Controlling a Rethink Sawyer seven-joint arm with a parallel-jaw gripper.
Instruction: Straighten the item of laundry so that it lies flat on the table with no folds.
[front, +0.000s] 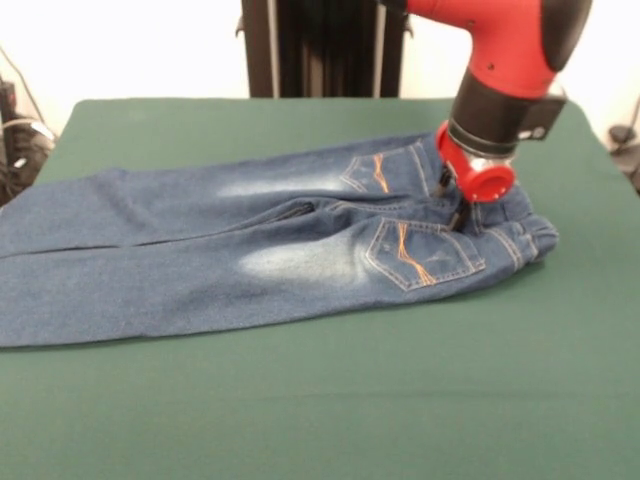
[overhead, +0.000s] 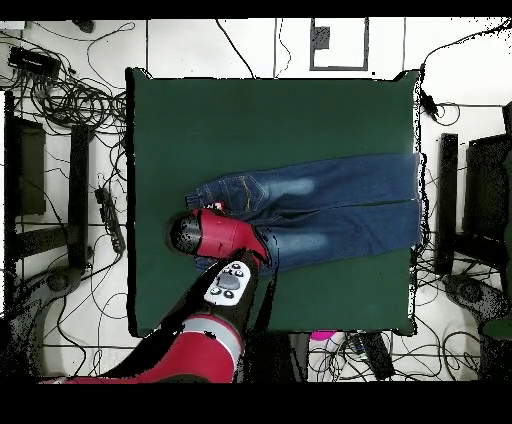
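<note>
The blue denim jeans (front: 250, 250) lie back side up across the green table (front: 300, 410), with orange stitching on both back pockets. The legs run to the left edge of the front view. The elastic waistband is bunched at the right end. My gripper (front: 455, 203) is down on the seat of the jeans between the two pockets, mostly hidden behind the red wrist (front: 478, 172). In the overhead view the jeans (overhead: 330, 208) reach the right edge of the table (overhead: 270, 120), and the red arm (overhead: 225, 237) covers part of the waist end.
The black pedestal (front: 320, 45) stands at the table's far side. Tangled cables (overhead: 70, 100) and black stands (overhead: 445, 200) lie on the floor around the table. The jeans' leg ends reach the table's edge.
</note>
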